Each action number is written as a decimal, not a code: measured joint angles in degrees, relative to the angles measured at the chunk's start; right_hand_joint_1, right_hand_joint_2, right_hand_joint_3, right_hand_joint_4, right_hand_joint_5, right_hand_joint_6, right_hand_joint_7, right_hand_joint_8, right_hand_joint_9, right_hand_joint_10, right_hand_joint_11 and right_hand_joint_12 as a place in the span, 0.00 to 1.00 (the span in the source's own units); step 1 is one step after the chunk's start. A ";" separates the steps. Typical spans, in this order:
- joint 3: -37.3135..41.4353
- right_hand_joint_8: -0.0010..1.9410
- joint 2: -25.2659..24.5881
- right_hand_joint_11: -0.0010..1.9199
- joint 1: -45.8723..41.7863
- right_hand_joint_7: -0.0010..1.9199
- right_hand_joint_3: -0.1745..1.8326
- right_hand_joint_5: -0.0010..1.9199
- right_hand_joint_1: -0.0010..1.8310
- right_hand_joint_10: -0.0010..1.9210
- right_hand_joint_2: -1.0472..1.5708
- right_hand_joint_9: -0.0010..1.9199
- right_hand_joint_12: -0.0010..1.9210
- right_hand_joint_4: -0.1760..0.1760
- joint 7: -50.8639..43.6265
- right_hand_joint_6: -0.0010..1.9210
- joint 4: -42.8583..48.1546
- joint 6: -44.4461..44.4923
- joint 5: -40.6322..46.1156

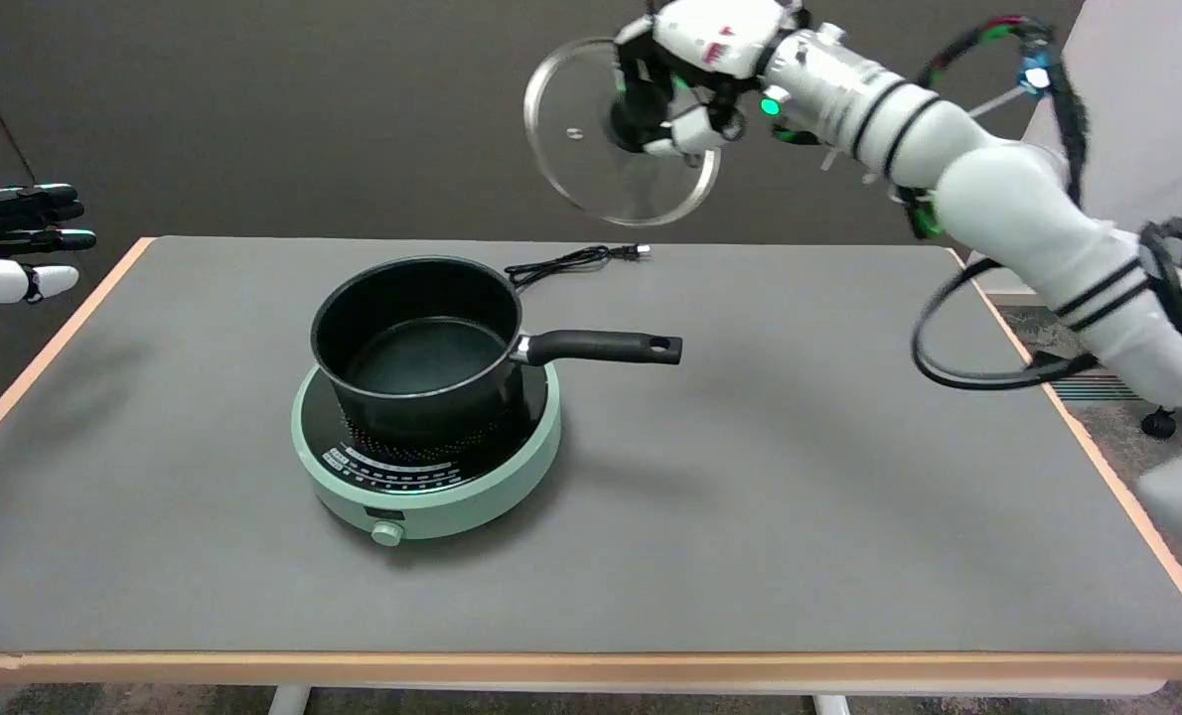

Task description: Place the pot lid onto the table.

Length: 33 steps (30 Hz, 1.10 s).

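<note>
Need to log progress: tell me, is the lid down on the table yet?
No, the right hand holds the lid tilted in the air above the table.

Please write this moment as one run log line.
robot hand: grips pot lid by knob | lid: tilted, in air | pot: open, on cooker

The table point(750, 516) has a grey top with a pale wooden edge; a round green hotplate point(426, 459) sits left of centre; at its one o'clock, well apart, a black cord point(571, 262) lies loosely coiled near the far edge.
</note>
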 measured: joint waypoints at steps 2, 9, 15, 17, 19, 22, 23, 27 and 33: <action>1.83 0.64 1.24 0.34 -1.90 0.49 0.30 0.39 0.65 0.92 0.78 0.45 0.60 0.46 0.00 0.70 0.59 0.00 0.02; 8.84 0.64 5.39 0.34 -9.61 0.49 0.30 0.39 0.65 0.92 0.78 0.45 0.60 0.46 0.01 0.70 2.59 0.00 0.10; 14.48 0.64 7.77 0.34 -16.89 0.49 0.30 0.39 0.65 0.92 0.78 0.45 0.60 0.46 0.01 0.70 3.11 -0.11 0.12; 16.37 0.64 8.35 0.34 -19.43 0.49 0.30 0.39 0.65 0.92 0.78 0.45 0.60 0.46 0.01 0.69 3.11 -0.11 0.12; 18.19 0.64 8.83 0.34 -21.87 0.49 0.30 0.39 0.65 0.92 0.78 0.45 0.60 0.46 0.01 0.69 3.11 -0.12 0.13; 21.29 0.64 9.41 0.34 -26.05 0.49 0.30 0.39 0.65 0.92 0.78 0.45 0.61 0.46 0.02 0.69 3.08 -0.11 0.35; 22.42 0.64 9.55 0.34 -27.56 0.49 0.30 0.39 0.65 0.92 0.78 0.45 0.61 0.46 0.03 0.69 3.04 -0.11 0.49; 26.71 0.63 9.86 0.34 -33.19 0.49 0.30 0.40 0.65 0.92 0.78 0.45 0.61 0.46 0.04 0.69 2.88 -0.12 1.25; 30.83 0.64 10.00 0.34 -39.51 0.49 0.30 0.39 0.65 0.92 0.78 0.45 0.61 0.46 0.06 0.69 2.76 -0.30 2.24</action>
